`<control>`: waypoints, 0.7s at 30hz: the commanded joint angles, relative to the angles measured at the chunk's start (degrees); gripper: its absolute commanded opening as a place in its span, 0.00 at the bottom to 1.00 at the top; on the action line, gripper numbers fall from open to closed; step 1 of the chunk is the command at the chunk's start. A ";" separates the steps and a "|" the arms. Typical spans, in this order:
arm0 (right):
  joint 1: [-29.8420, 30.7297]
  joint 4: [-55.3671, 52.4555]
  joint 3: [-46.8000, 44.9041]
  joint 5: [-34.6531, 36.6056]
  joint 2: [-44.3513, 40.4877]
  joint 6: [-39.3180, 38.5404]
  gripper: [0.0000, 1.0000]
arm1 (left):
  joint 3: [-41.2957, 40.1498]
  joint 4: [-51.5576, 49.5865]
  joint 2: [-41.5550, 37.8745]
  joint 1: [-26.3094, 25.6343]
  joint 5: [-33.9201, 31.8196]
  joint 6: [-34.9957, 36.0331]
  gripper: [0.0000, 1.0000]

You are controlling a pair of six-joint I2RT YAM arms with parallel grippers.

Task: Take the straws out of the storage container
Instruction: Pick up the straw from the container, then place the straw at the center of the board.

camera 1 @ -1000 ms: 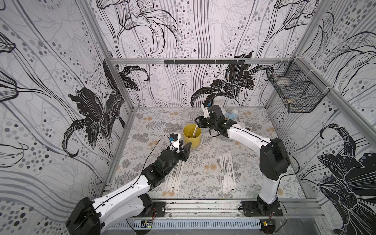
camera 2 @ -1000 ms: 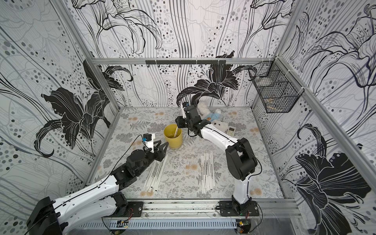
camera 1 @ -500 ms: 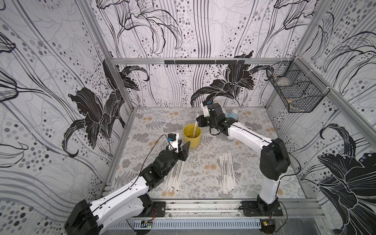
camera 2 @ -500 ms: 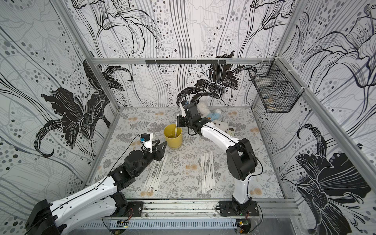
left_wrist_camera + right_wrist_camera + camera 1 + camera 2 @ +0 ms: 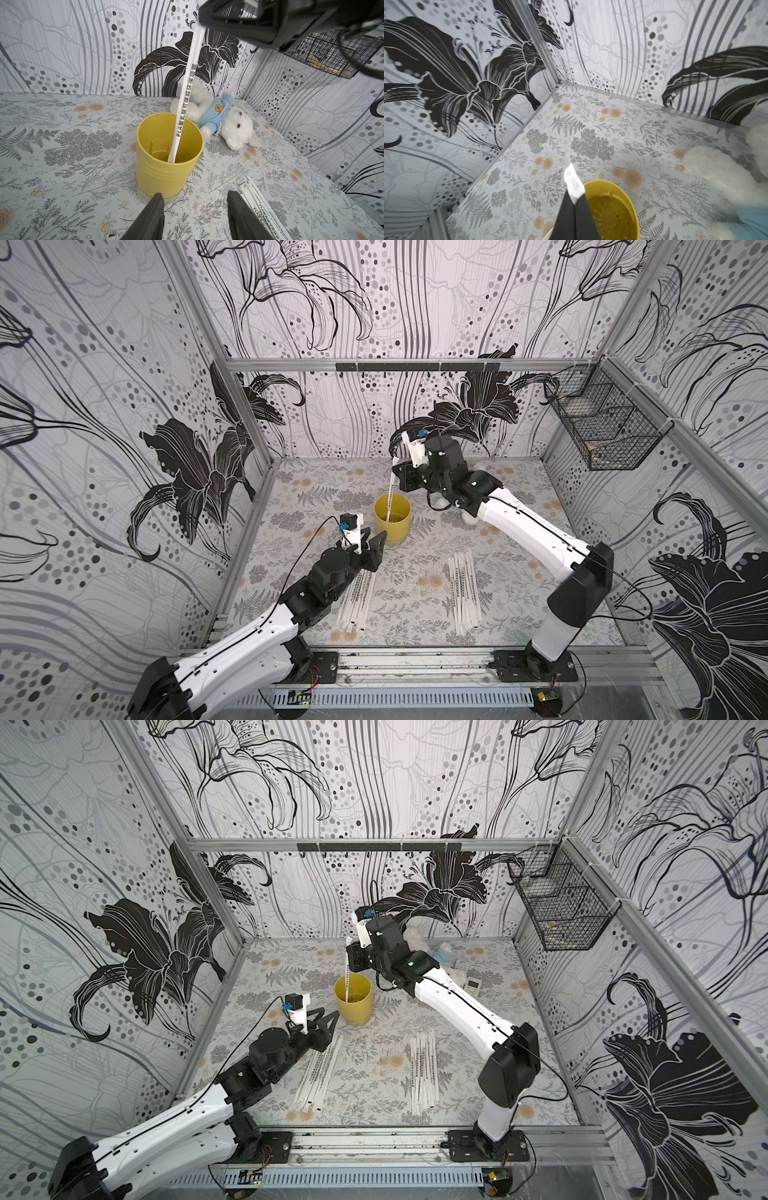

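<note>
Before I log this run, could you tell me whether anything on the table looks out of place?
Only the stray white plush teddy bear in a blue top, lying flat near the mustard-yellow plastic cup, and a small calculator-like device beside the bear; the loose white paper-wrapped straws lie in two tidy piles.

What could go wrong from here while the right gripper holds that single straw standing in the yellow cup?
1. The right gripper pinches the paper-wrapped straw only near its top end, while the lower end sits inside the yellow cup. A tilted lift might drag it on the rim and tip the cup, or the thin straw could slip free.
2. The open left gripper hovers close to the cup, above loose straws lying flat. A downward move might nudge either.
</note>
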 commanded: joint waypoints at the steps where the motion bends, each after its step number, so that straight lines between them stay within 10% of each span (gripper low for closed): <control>1: 1.87 -2.25 0.41 1.13 -5.17 -0.43 0.00 | 3.10 -4.17 -2.26 0.33 0.78 -2.39 0.51; 21: 9.27 15.10 -24.76 -11.20 -8.79 20.10 0.00 | 5.56 -30.12 -13.33 0.24 4.88 -12.71 0.48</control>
